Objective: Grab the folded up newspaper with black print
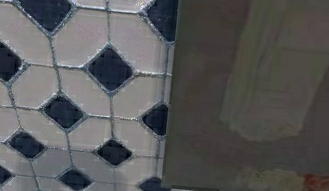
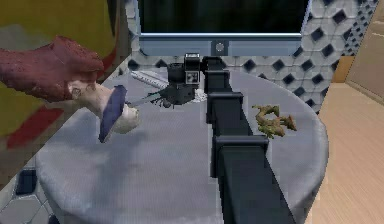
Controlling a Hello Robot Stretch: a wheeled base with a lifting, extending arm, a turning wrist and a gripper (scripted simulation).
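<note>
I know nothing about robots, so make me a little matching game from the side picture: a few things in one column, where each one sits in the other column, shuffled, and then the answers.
Things
1. red shape
2. olive-brown clump
3. dark screen
4. gripper

Places
A. on the round table, right of the arm
B. just left of the arm's far end
C. at the arm side view's left edge
D. beyond the table, along the top of the picture

Pairs: 1-C, 2-A, 3-D, 4-B
</note>
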